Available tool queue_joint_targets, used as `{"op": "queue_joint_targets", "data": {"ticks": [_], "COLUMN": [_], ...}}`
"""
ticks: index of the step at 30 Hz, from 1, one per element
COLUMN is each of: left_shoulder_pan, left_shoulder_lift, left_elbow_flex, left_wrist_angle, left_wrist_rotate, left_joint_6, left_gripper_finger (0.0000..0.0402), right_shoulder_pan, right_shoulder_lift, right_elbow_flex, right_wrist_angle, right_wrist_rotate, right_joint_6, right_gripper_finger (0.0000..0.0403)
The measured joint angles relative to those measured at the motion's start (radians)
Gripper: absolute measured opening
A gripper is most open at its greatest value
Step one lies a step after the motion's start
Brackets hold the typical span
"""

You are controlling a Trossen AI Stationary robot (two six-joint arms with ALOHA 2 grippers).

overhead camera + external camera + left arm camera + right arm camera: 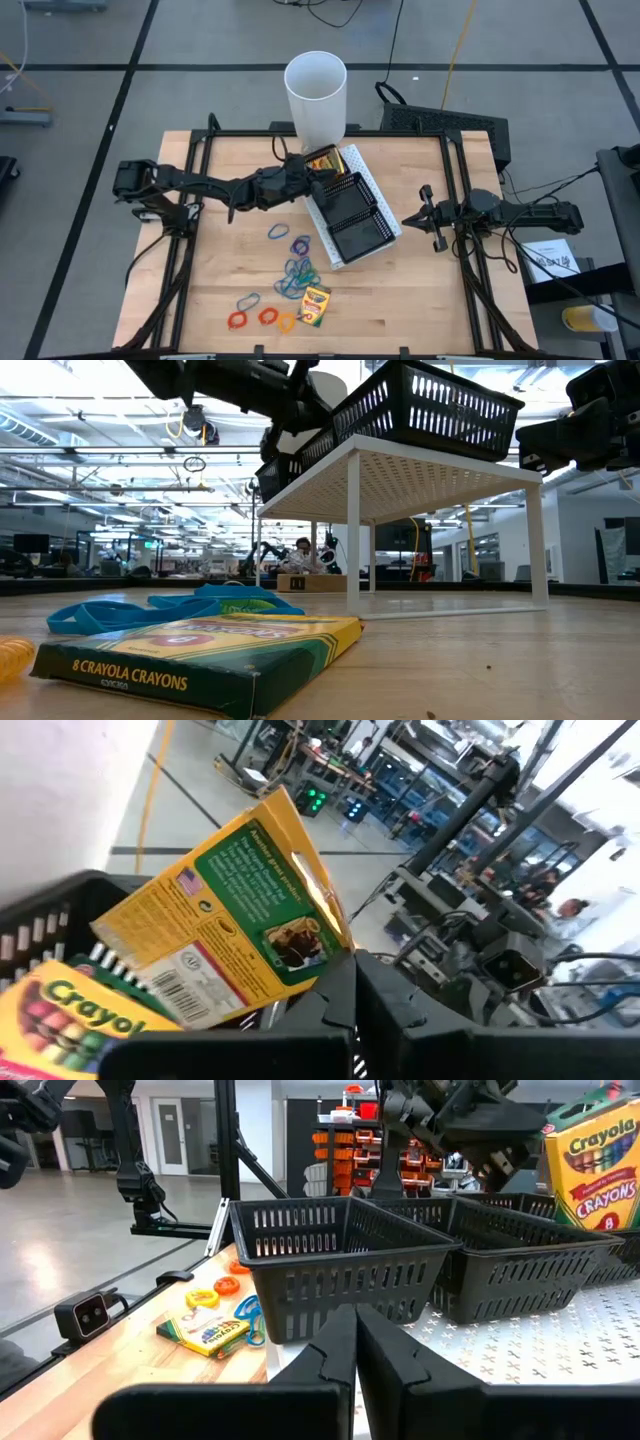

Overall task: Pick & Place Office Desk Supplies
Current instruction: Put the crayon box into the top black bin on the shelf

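A yellow-and-green crayon box (240, 920) stands tilted in the far compartment of the black mesh tray (372, 215), leaning over a second box (60, 1010) that lies there. My left gripper (312, 176) reaches in from the table's left, shut, its fingertips (340, 982) at the tilted box's lower corner. Another crayon box (315, 305) lies flat on the table near the front edge, beside loose rubber-band loops (295, 270) in blue, green, purple and orange. My right gripper (428, 215) waits shut to the right of the tray. My left gripper is shut with its fingertips right at the lower corner (338, 942) of the tilted crayon box, coming level from the table's left. The box faces the camera flat and is not between the fingers. Whether the fingertips touch it, I cannot tell.
The tray sits on a white perforated riser (400, 470) with thin legs, raised off the wooden table. A tall white cup (316, 95) stands just behind the tray's far end. The middle and near compartments (310, 1270) are open-topped. Bare wood lies left of the rubber bands.
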Motion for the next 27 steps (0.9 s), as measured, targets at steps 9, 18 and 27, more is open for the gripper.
{"op": "queue_joint_targets", "data": {"ticks": [9,18,27], "left_shoulder_pan": [0.002,-0.003,-0.003], "left_shoulder_lift": [0.014,0.014,0.014], "left_elbow_flex": [0.0,0.0,0.0], "left_wrist_angle": [-0.045,-0.045,-0.047], "left_wrist_rotate": [-0.04,-0.03,-0.004], "left_joint_6": [-0.03,-0.015,-0.033], "left_gripper_finger": [0.0,0.0006,0.0041], "right_shoulder_pan": [0.0,0.0,0.0], "right_shoulder_lift": [0.0,0.0,0.0], "right_elbow_flex": [0.0,0.0,0.0], "right_wrist_angle": [0.0,0.0,0.0], "right_wrist_rotate": [0.0,0.0,0.0], "right_joint_6": [0.0,0.0,0.0], "right_gripper_finger": [0.0,0.0,0.0]}}
